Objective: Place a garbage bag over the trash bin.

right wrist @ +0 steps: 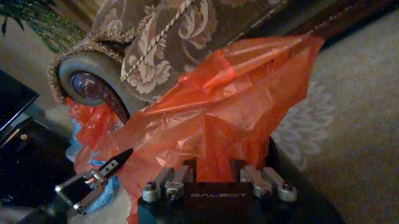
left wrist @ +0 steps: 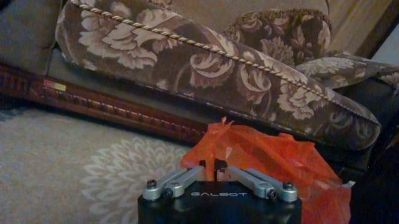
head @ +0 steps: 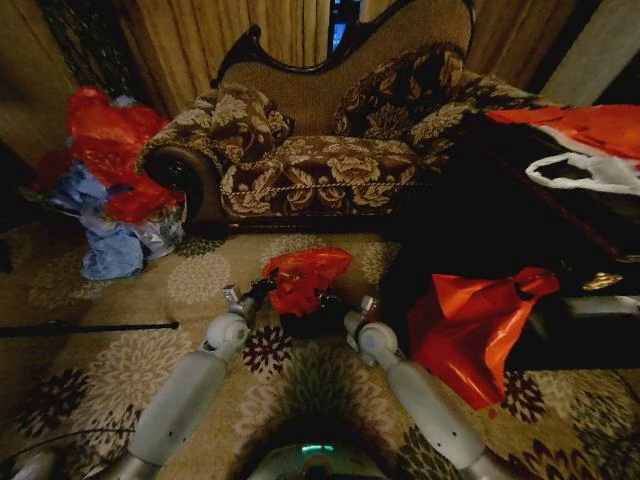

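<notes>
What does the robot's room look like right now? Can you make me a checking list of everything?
Surface: flowered carpet; no table in use.
Job's things: red garbage bag bunched above the black trash bin, not spread over its rim.
Clutter: heap of red and blue bags by the sofa's arm; larger orange-red bag against the dark furniture on the right; a red and a white bag on top of it.
Hands: left hand shut on the garbage bag's edge; right hand in the bag's plastic from the other side, grip cannot be told.
Cables: thin dark rod or cable on the carpet.
Surroundings: floral sofa, curtains behind.
</notes>
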Controlling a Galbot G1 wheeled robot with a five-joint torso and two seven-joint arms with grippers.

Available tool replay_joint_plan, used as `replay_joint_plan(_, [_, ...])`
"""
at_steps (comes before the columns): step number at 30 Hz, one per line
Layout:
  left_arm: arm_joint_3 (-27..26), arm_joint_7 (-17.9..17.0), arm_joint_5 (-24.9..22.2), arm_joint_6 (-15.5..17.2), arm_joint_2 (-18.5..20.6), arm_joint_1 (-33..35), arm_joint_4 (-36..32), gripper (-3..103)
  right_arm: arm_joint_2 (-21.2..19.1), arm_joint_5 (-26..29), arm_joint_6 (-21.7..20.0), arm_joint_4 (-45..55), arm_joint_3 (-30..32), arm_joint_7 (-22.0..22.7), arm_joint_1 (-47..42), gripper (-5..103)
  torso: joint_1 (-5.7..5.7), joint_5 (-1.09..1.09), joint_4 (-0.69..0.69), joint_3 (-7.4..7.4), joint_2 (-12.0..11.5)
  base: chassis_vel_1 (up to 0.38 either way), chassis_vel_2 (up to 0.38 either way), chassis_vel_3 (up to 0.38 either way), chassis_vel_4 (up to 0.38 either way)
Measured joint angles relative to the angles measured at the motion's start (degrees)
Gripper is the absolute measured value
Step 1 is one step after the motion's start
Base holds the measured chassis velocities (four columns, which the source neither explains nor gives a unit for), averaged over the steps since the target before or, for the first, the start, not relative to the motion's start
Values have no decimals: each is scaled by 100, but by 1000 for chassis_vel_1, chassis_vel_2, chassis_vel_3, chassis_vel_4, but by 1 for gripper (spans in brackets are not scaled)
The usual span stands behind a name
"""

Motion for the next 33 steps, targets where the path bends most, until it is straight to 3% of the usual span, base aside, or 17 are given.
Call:
replay_joint_plan(1, [0, 0, 0, 0, 0, 0, 0, 0, 0, 0, 0, 0, 0, 0, 0, 31, 0, 0, 0, 0, 0, 0, 0, 0, 0])
replay_joint_plan(6, [-61, 2, 2, -3, 15, 56, -18, 0, -270, -155, -25, 417, 83, 30, 33, 53, 0, -1, -1, 0, 0, 0, 0, 0, 0])
replay_joint_plan(8, [-73, 5, 8, -8, 15, 80, -30, 0, -321, -144, -76, 506, 124, 52, 188, 58, 0, -1, -1, 0, 0, 0, 0, 0, 0])
replay_joint_plan(12, [-116, 8, 21, -20, 14, 148, -74, 0, -298, 19, -146, 423, 49, 245, 912, 79, 0, -3, 0, 0, 1, 0, 0, 0, 0])
replay_joint_plan(14, [-127, 9, 22, -23, 14, 164, -88, 0, -253, 52, -144, 328, -9, 282, 1087, 79, 0, -2, 1, 1, 1, 0, 0, 0, 0])
replay_joint_plan(21, [-187, 7, 37, -28, 47, 235, -133, 0, 97, 112, -234, -281, -360, 309, 1722, 55, 0, -2, 1, 1, 1, 0, 0, 0, 0])
replay_joint_plan(33, [-272, 5, 87, -46, 145, 410, -291, 0, 607, -271, -182, -1839, -556, -112, 2316, 27, 1, -2, 1, 1, 1, 0, 0, 0, 0])
